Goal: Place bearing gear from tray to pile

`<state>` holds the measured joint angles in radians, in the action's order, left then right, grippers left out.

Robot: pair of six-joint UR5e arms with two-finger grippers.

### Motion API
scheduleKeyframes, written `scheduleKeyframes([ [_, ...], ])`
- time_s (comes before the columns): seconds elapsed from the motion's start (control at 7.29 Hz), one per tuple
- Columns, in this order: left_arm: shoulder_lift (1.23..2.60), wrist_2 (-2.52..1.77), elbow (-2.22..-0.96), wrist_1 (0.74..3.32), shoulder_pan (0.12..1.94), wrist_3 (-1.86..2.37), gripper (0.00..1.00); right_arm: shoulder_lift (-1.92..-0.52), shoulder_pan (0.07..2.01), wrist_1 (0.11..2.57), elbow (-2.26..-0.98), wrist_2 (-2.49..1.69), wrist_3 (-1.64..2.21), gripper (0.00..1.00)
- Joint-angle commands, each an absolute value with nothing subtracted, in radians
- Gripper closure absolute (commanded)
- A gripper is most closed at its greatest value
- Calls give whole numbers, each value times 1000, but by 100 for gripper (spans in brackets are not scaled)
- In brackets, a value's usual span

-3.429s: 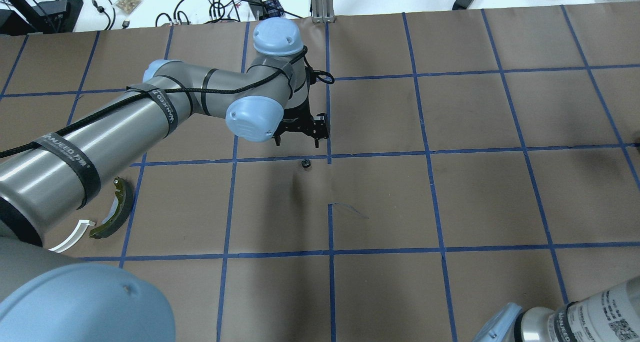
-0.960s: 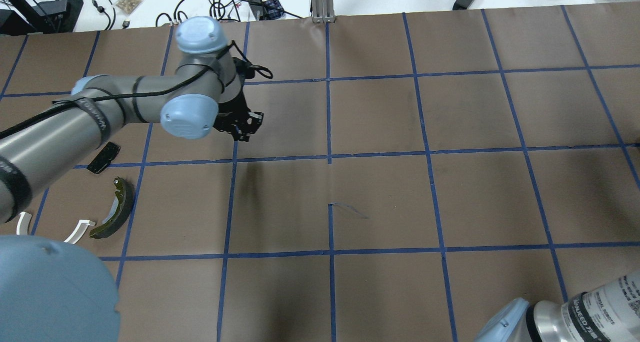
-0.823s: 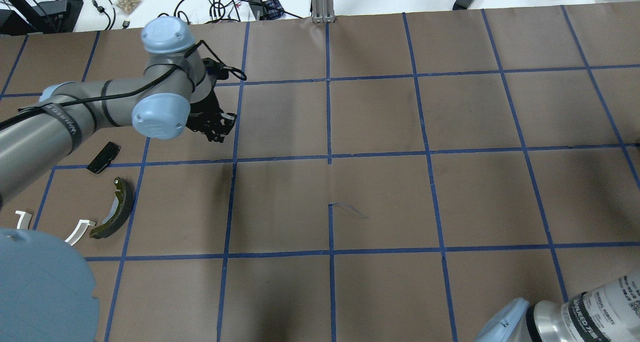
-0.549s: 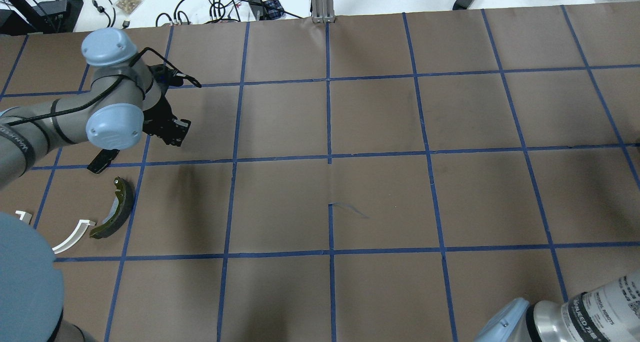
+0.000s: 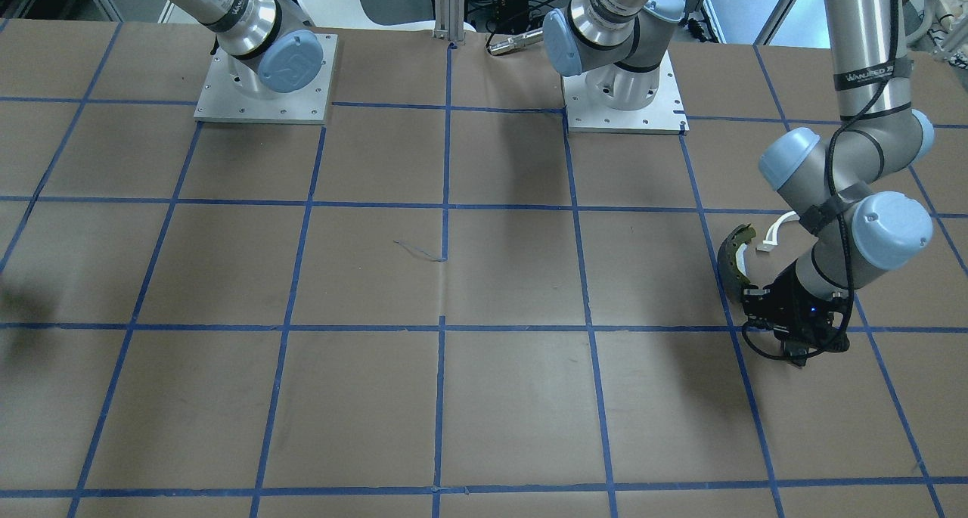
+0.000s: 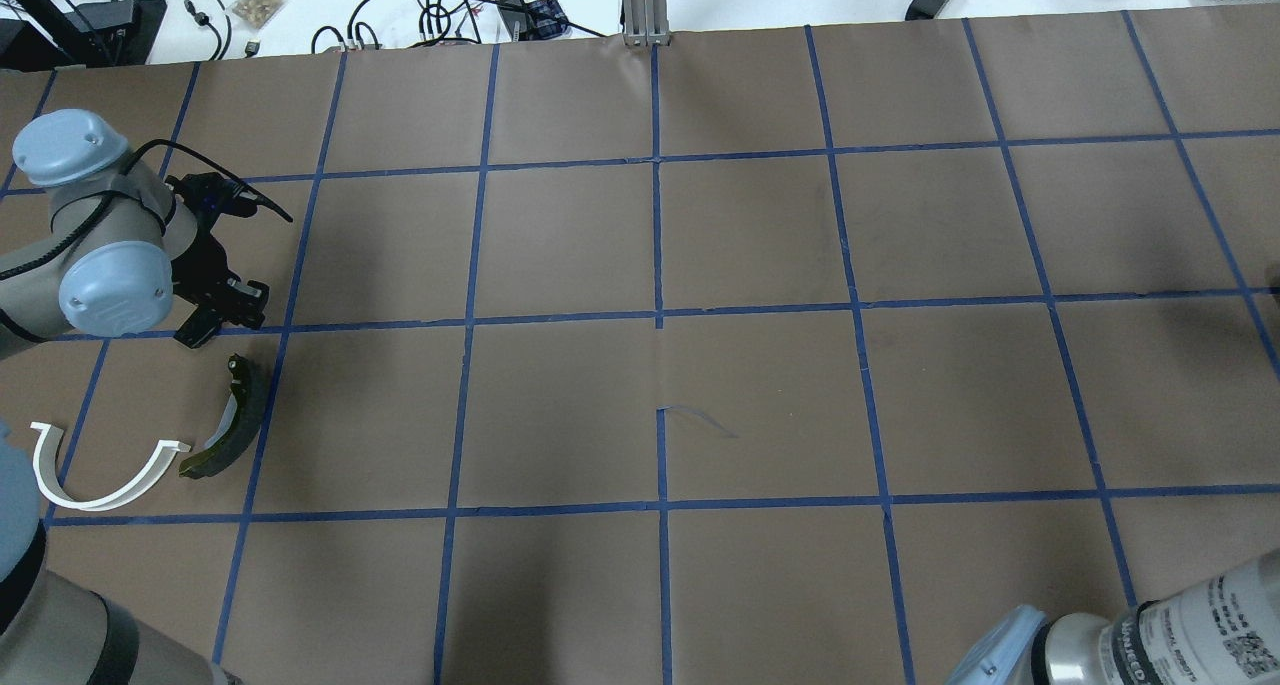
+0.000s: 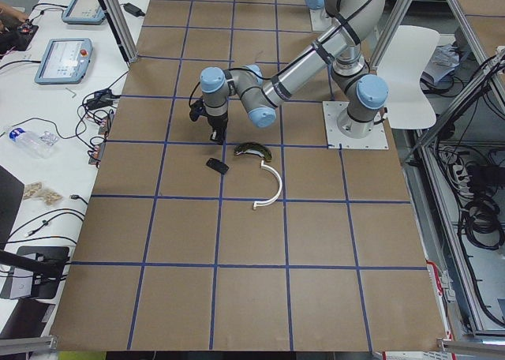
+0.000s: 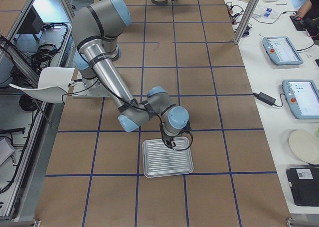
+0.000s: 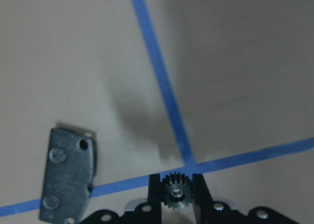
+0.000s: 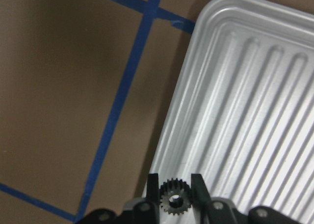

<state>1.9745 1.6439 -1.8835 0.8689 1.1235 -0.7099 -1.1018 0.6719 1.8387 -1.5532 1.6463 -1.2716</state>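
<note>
In the left jaws we see the bearing gear (image 9: 177, 193), a small dark toothed wheel pinched across its rim with its bore facing the camera. We judge that this hold lets it drop flat on release. It is held over a crossing of blue tape (image 9: 164, 86) on the desk (image 6: 760, 405), just beside the flat black pad (image 9: 66, 177). The brake shoe (image 6: 248, 415) and white plastic arch (image 6: 150, 470) lie a little beyond, so we take this spot as the pile's edge, chosen to join the cluster without striking it.

Far off, the right jaws grip a second toothed gear (image 10: 174, 197) over the rim of the ribbed metal tray (image 10: 255, 111).

The left arm (image 5: 854, 19) wears a black band (image 5: 867, 72) reading "WANJEED".
</note>
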Motion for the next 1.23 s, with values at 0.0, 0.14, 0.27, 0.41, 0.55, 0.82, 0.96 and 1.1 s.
scheduleKeyframes([
  [0.0,1985,1640,-1878,873,1115,-719,3,-1245,867,1611,-1555,1646,-953,94],
  [0.14,1983,1640,-1873,887,1123,-716,0,-1271,1005,1600,-1562,1641,-776,94],
  [0.27,1970,1643,-1864,887,1140,-710,0,-1287,1131,1609,-1551,1631,-589,93],
  [0.41,1953,1646,-1835,914,1178,-707,0,-1301,1251,1611,-1551,1609,-375,93],
  [0.55,1939,1641,-1800,978,1227,-677,0,-1301,1378,1612,-1557,1608,-157,93],
  [0.82,1913,1628,-1787,1002,1320,-583,0,-1266,1674,1771,-1560,1571,193,93],
  [0.96,1896,1617,-1786,1008,1344,-515,0,-1237,1756,1811,-1559,1542,321,93],
  [1.1,1887,1591,-1789,1009,1371,-462,0,-1174,1855,1921,-1555,1542,415,94],
])
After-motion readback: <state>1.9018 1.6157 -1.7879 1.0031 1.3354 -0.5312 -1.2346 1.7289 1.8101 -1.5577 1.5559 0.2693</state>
